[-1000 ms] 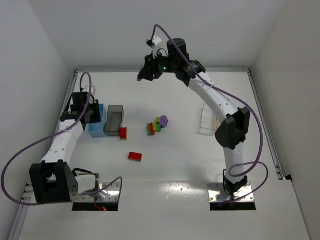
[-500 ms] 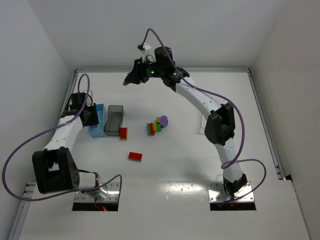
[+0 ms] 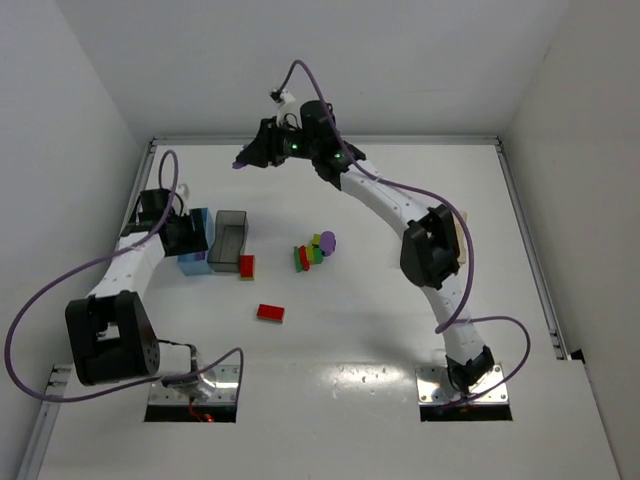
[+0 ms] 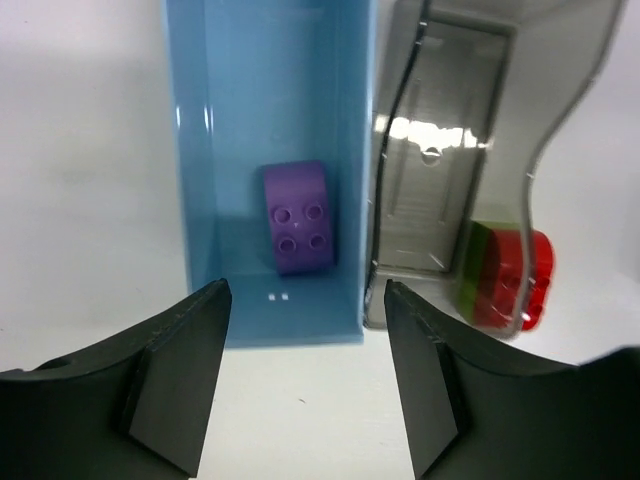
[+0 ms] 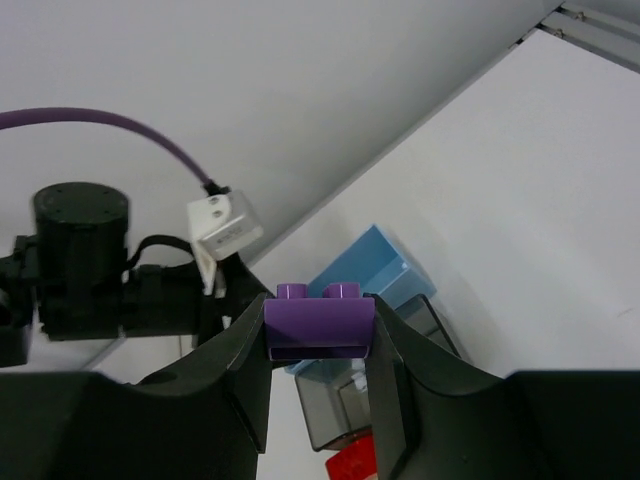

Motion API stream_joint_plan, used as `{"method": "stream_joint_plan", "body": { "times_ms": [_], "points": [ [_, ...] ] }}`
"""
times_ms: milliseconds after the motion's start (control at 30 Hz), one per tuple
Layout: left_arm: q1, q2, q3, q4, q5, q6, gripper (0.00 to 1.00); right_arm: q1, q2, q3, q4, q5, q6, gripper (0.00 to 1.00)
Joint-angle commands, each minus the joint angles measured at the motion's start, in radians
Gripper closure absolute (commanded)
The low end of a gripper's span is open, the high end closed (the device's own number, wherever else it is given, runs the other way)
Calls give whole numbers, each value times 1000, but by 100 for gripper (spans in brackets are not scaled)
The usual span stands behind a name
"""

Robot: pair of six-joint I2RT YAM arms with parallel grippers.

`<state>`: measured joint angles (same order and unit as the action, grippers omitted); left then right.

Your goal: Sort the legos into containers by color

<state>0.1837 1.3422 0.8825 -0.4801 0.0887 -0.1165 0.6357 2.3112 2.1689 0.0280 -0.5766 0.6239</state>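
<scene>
Left gripper [image 4: 305, 292]: fingers released and spread, nothing between them, hovering above the near end of the light blue bin [image 4: 195, 150]. Purple brick [image 4: 297, 218]: flat on that bin's floor, studs up, long axis along the bin's length. Dark grey bin [image 4: 440, 130]: touching the blue bin's right wall, parallel to it. Right gripper [image 5: 320, 330]: raised high over the table's far left, fingers clenched on a second purple brick [image 5: 319, 322], studs up, long axis spanning finger to finger. Red-and-green brick [image 3: 246, 266]: just beside the grey bin's near end. Red brick [image 3: 270, 312]: alone on the table, long axis roughly left-right. Mixed heap [image 3: 314, 250]: green, yellow-green, red and purple pieces, touching, mid-table.
</scene>
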Motion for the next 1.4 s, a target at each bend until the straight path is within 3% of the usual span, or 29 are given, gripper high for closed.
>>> {"method": "stream_joint_plan", "body": {
  "times_ms": [0,233,333,533,767,1167,1267,1300,1367],
  "points": [
    [28,-113,-20,29,85,-2,31,27,20,52,98,35,54,97],
    [108,-458,-19,80,71,-57,26,76,68,62,168,44,132,97],
    [148,-503,13,69,-1,-87,21,116,92,71,191,34,151,95],
    [232,-474,76,0,-109,-138,19,194,174,109,213,24,142,95],
    [362,-439,105,0,60,-199,19,262,269,158,213,70,68,94],
    [415,-394,115,-9,203,-180,19,294,341,215,153,256,-64,89],
    [415,-370,124,-9,221,-170,19,294,350,224,141,267,-95,82],
    [415,-370,124,-9,221,-170,19,303,350,224,129,277,-108,69],
    [415,-345,124,-9,221,-170,18,303,359,224,119,277,-134,61]
  ]
}}
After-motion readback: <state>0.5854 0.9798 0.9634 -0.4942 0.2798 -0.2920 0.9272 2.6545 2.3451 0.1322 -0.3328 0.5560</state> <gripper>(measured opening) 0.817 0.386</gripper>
